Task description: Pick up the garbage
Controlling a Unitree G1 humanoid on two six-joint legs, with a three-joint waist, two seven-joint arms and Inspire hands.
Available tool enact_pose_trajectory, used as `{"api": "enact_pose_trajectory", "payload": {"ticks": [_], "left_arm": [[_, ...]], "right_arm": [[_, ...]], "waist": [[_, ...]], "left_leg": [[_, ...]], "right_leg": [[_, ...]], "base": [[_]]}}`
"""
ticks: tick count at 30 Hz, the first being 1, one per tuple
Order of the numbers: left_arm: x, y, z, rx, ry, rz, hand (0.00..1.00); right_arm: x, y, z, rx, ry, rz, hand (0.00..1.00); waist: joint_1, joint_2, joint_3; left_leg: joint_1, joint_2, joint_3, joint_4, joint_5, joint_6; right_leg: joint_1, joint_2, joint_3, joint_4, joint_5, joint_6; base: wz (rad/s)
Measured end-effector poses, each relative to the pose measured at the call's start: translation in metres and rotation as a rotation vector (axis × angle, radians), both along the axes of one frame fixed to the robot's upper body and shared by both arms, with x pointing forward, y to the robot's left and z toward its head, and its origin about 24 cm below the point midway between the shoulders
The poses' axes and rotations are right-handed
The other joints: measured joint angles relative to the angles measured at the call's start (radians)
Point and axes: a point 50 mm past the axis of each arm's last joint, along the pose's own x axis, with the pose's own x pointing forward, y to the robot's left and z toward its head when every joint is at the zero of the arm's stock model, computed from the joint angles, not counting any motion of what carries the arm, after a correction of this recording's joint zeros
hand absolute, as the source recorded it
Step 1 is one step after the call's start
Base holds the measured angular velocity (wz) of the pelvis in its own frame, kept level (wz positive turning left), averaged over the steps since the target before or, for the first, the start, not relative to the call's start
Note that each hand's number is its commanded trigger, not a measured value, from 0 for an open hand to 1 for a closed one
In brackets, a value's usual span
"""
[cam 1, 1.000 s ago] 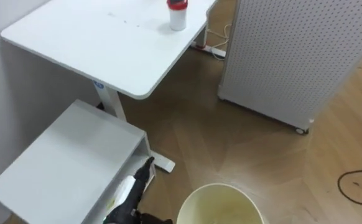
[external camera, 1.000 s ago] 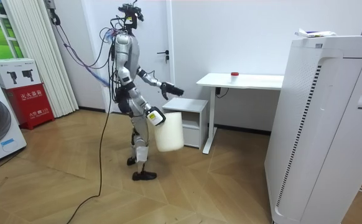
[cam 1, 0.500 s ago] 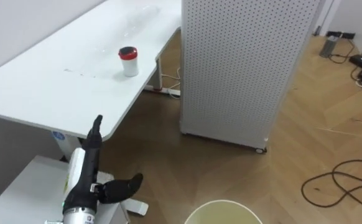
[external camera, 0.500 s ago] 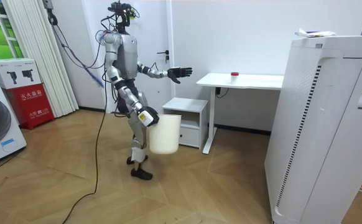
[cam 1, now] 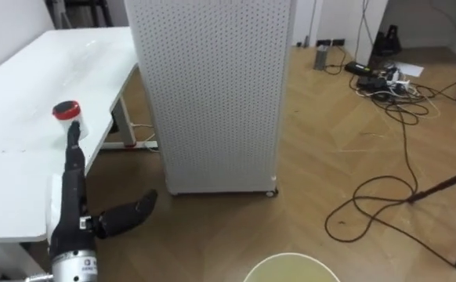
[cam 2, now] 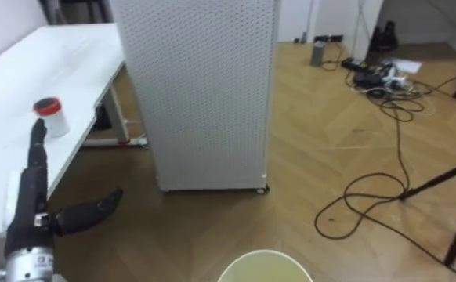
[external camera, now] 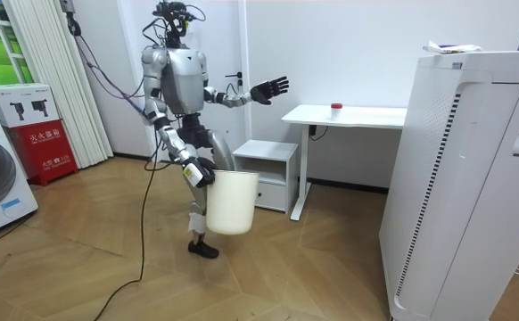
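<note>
A small white jar with a red lid (cam 1: 69, 117) stands on the white desk (cam 1: 16, 180) near its right edge; the jar (external camera: 335, 108) also shows in the room view. My left hand (cam 1: 75, 196) is raised in front of me with straight fingers pointing toward the jar and the thumb spread, open and holding nothing. It is still short of the desk, as the room view shows the left hand (external camera: 270, 89) in the air. My right hand (external camera: 198, 176) hangs at my side, shut on the rim of a cream bin (external camera: 231, 201). The bin's rim (cam 1: 287, 266) peeks in at the bottom.
A tall white perforated unit (cam 1: 212, 86) stands just right of the desk. A low white cabinet (external camera: 268, 169) sits beside the desk, near me. Cables (cam 1: 377, 74) and a dark stand leg (cam 1: 447, 188) lie on the wooden floor at the right.
The eye view has swung right, from the cabinet and desk to the perforated unit. In the room view I have turned to my right, my left hand has risen, and the bin has swung along.
</note>
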Motion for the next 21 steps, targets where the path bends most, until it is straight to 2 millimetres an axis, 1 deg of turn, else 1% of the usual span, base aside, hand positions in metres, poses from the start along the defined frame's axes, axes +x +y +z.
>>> {"api": "enact_pose_trajectory", "payload": {"ticks": [1, 3, 5, 6, 7, 8, 9, 10, 11, 12, 13, 14, 15, 16, 17, 18, 19, 20, 21], "left_arm": [[0.000, 0.001, 0.001, 0.000, -0.005, 0.008, 0.00], [-0.003, 0.001, 0.001, -0.003, -0.008, 0.009, 0.00], [-0.004, 0.003, 0.001, -0.003, -0.008, 0.014, 0.00], [-0.005, 0.006, 0.002, -0.002, -0.009, 0.027, 0.00], [-0.005, 0.009, 0.002, -0.001, -0.012, 0.040, 0.00], [-0.005, 0.010, 0.003, -0.002, -0.014, 0.046, 0.00], [-0.006, 0.012, 0.004, -0.010, -0.020, 0.055, 0.00], [-0.006, 0.012, 0.004, -0.024, -0.027, 0.063, 0.00], [-0.006, 0.012, 0.004, -0.029, -0.028, 0.066, 0.00], [-0.006, 0.012, 0.004, -0.032, -0.028, 0.067, 0.00], [-0.006, 0.013, 0.004, -0.039, -0.028, 0.070, 0.00], [-0.006, 0.013, 0.004, -0.039, -0.028, 0.069, 0.00], [-0.006, 0.012, 0.004, -0.038, -0.027, 0.067, 0.00], [-0.006, 0.012, 0.004, -0.039, -0.028, 0.067, 0.00], [-0.006, 0.012, 0.004, -0.037, -0.028, 0.067, 0.00], [-0.006, 0.012, 0.004, -0.036, -0.027, 0.065, 0.00], [-0.006, 0.012, 0.004, -0.036, -0.028, 0.067, 0.00], [-0.006, 0.013, 0.004, -0.036, -0.028, 0.068, 0.00], [-0.006, 0.013, 0.004, -0.036, -0.030, 0.069, 0.00]], "right_arm": [[-0.001, -0.001, 0.000, -0.004, 0.001, -0.001, 1.00], [-0.003, -0.002, 0.001, -0.012, -0.003, -0.002, 1.00], [-0.005, -0.004, 0.003, -0.017, -0.014, -0.010, 1.00], [-0.004, -0.003, 0.003, -0.021, -0.013, -0.005, 1.00], [-0.004, -0.003, 0.003, -0.028, -0.014, 0.002, 1.00], [-0.003, -0.002, 0.003, -0.028, -0.016, 0.003, 1.00], [-0.001, -0.002, 0.005, -0.029, -0.027, 0.005, 1.00], [0.002, -0.001, 0.007, -0.037, -0.039, 0.017, 1.00], [0.002, -0.001, 0.007, -0.039, -0.042, 0.021, 1.00], [0.003, 0.000, 0.008, -0.040, -0.046, 0.024, 1.00], [0.004, 0.000, 0.008, -0.040, -0.048, 0.024, 1.00], [0.005, -0.001, 0.008, -0.041, -0.049, 0.022, 1.00], [0.005, -0.001, 0.008, -0.044, -0.046, 0.018, 1.00], [0.005, 0.000, 0.008, -0.044, -0.045, 0.016, 1.00], [0.005, 0.001, 0.008, -0.043, -0.043, 0.015, 1.00], [0.004, 0.002, 0.007, -0.041, -0.039, 0.013, 1.00], [0.004, 0.002, 0.007, -0.039, -0.036, 0.013, 1.00], [0.003, 0.002, 0.007, -0.040, -0.034, 0.013, 1.00], [0.002, 0.002, 0.006, -0.039, -0.030, 0.013, 1.00]], "waist": [[-0.002, -0.003, 0.0020], [-0.001, -0.008, 0.0030], [0.006, -0.007, 0.0050], [0.012, -0.005, 0.0062], [0.013, -0.002, 0.0081], [0.015, 0.000, 0.0083], [0.018, 0.007, 0.0090], [0.017, 0.010, 0.0114], [0.014, 0.011, 0.0114], [0.006, 0.011, 0.0112], [0.003, 0.013, 0.0123], [0.003, 0.016, 0.0137], [0.005, 0.023, 0.0135], [0.005, 0.027, 0.0138], [0.001, 0.033, 0.0133], [0.002, 0.036, 0.0152], [0.005, 0.035, 0.0160], [0.005, 0.036, 0.0165], [0.010, 0.040, 0.0165]], "left_leg": [[0.013, -0.012, 0.004, -0.018, 0.002, 0.006], [0.025, -0.020, 0.006, -0.035, 0.006, 0.012], [0.038, -0.026, 0.007, -0.051, 0.003, 0.018], [0.054, -0.028, 0.005, -0.063, -0.001, 0.020], [0.065, -0.028, 0.001, -0.065, -0.011, 0.019], [0.069, -0.028, 0.000, -0.064, -0.017, 0.020], [0.068, -0.028, 0.000, -0.061, -0.024, 0.021], [0.067, -0.032, 0.001, -0.061, -0.028, 0.022], [0.067, -0.036, -0.001, -0.060, -0.028, 0.023], [0.068, -0.045, -0.008, -0.054, -0.030, 0.026], [0.067, -0.056, -0.014, -0.036, -0.041, 0.037], [0.066, -0.061, -0.015, -0.023, -0.048, 0.039], [0.066, -0.066, -0.017, -0.001, -0.067, 0.046], [0.067, -0.068, -0.017, 0.009, -0.077, 0.051], [0.073, -0.073, -0.021, 0.017, -0.092, 0.054], [0.084, -0.083, -0.023, 0.014, -0.103, 0.060], [0.092, -0.096, -0.023, 0.015, -0.113, 0.071], [0.093, -0.098, -0.023, 0.017, -0.119, 0.078], [0.098, -0.098, -0.020, 0.025, -0.129, 0.087]], "right_leg": [[0.013, -0.004, 0.002, -0.024, 0.004, 0.007], [0.027, -0.011, 0.003, -0.053, 0.009, 0.013], [0.039, -0.017, 0.007, -0.072, 0.011, 0.016], [0.056, -0.017, 0.012, -0.089, 0.012, 0.018], [0.069, -0.017, 0.017, -0.104, 0.012, 0.019], [0.073, -0.017, 0.017, -0.108, 0.011, 0.020], [0.077, -0.018, 0.017, -0.115, 0.010, 0.021], [0.078, -0.025, 0.018, -0.115, 0.007, 0.024], [0.079, -0.029, 0.017, -0.114, 0.004, 0.025], [0.082, -0.037, 0.016, -0.106, -0.004, 0.029], [0.082, -0.048, 0.014, -0.076, -0.021, 0.035], [0.082, -0.053, 0.012, -0.057, -0.029, 0.039], [0.068, -0.060, 0.007, -0.010, -0.042, 0.047], [0.059, -0.062, 0.002, 0.016, -0.045, 0.052], [0.038, -0.071, -0.013, 0.076, -0.050, 0.060], [0.014, -0.084, -0.025, 0.142, -0.051, 0.061], [-0.008, -0.095, -0.036, 0.194, -0.051, 0.063], [-0.012, -0.104, -0.050, 0.212, -0.049, 0.067], [-0.015, -0.112, -0.061, 0.232, -0.040, 0.081]], "base": [[-0.14], [0.00], [-0.03], [-0.14], [-0.16], [-0.13], [-0.06], [0.00], [0.04], [0.07], [0.07], [0.00], [-0.07], [-0.09], [0.00], [0.00], [0.00], [-0.09], [-0.07]]}}
